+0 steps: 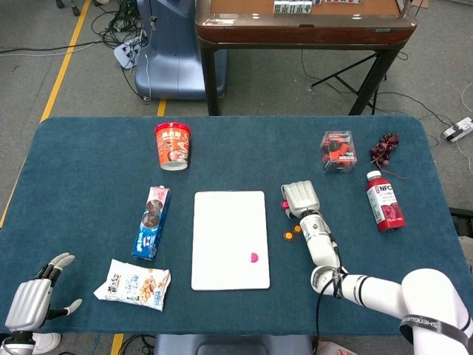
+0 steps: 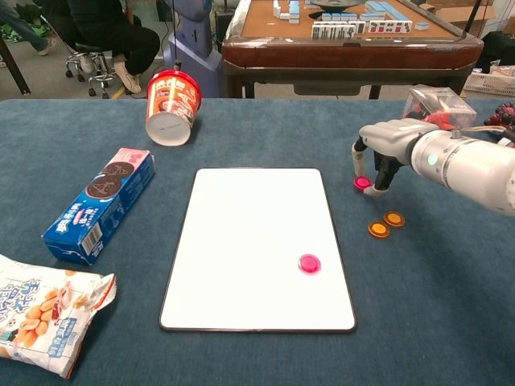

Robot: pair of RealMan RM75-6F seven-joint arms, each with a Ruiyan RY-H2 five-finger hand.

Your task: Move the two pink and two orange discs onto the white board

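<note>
A small, flat, glossy pink disc (image 2: 363,182) sits between the fingertips (image 2: 358,166) of the right hand (image 2: 378,157), pinched just above or on the blue tablecloth (image 2: 241,129), close to the right edge of the flat white rectangular board (image 2: 249,241). A second pink disc (image 2: 309,263) of the same look lies on the board's lower right area. Two small round orange discs (image 2: 385,223) lie side by side on the cloth, just right of the board and near the right hand. The left hand (image 1: 33,296) hangs at the table's near left corner, fingers spread, holding nothing.
</note>
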